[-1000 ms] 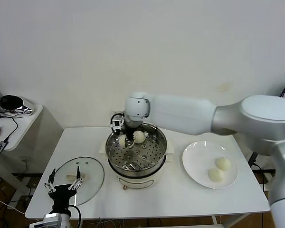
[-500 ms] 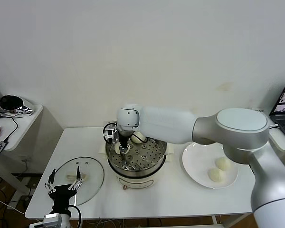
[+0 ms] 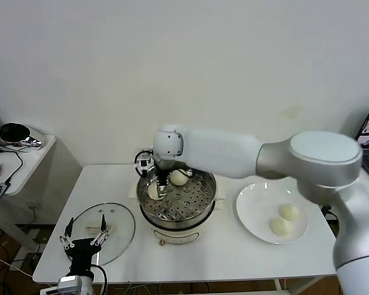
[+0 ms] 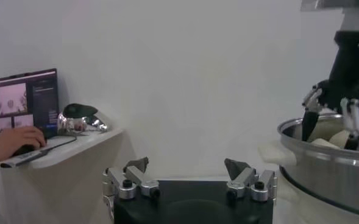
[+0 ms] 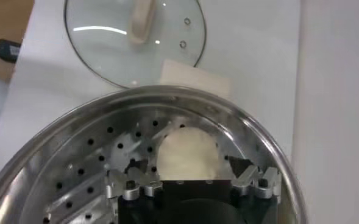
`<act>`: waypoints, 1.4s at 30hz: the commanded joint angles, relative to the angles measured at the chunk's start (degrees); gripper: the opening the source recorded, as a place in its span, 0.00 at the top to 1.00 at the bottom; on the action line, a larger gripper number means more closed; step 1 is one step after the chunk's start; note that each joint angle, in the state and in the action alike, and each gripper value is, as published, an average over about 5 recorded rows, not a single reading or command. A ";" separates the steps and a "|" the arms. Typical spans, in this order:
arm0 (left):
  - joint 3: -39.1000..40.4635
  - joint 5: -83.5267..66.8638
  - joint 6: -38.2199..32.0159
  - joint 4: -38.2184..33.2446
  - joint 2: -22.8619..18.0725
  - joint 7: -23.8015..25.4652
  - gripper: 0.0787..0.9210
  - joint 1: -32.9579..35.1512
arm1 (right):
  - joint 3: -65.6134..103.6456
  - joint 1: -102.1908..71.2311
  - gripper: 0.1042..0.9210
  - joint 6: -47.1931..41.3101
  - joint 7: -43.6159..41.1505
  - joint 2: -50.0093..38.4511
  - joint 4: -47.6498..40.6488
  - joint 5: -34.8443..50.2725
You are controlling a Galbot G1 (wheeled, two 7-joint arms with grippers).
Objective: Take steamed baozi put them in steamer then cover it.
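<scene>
**Second bun dropped: lift straight out**

Head view: my right gripper [image 3: 160, 186] hangs inside the steamer [image 3: 204, 206] at its 10 o'clock edge, above a bun [image 3: 152, 192]; another bun [image 3: 179, 177] sits at 12. Two buns [image 3: 284, 219] wait on the plate [image 3: 253, 216]. I lift clear of the rim.

Left wrist: left gripper [image 4: 188, 176] idles, jaws wide, empty.

Right wrist: jaws spread wide, bun [image 5: 188, 153] free between them; lid [image 5: 136, 38] lies beyond.
</scene>
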 commanded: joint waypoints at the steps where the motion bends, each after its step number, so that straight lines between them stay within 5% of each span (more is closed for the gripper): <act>1: 0.38 0.17 0.10 -0.25 0.04 0.02 0.12 -0.03 | -2.35 10.66 0.12 -0.40 -3.40 -8.58 8.95 2.93; 9: 0.68 0.39 0.16 -0.67 0.55 0.15 0.12 0.25 | -8.54 18.07 0.12 -1.07 -4.18 -25.24 23.92 4.78; 16: 0.82 0.89 0.03 -0.78 0.56 0.25 0.12 0.92 | -9.42 16.00 0.12 2.37 -8.26 -38.88 29.65 -2.42; 28: 0.47 1.95 -0.25 -0.31 0.22 0.20 0.12 2.01 | 5.18 -6.27 0.12 16.83 -15.39 -55.88 27.98 -26.60; 42: 0.66 3.67 -0.20 0.14 -0.87 0.15 0.12 2.79 | 28.73 -36.21 0.12 26.84 -15.01 -59.67 22.19 -41.38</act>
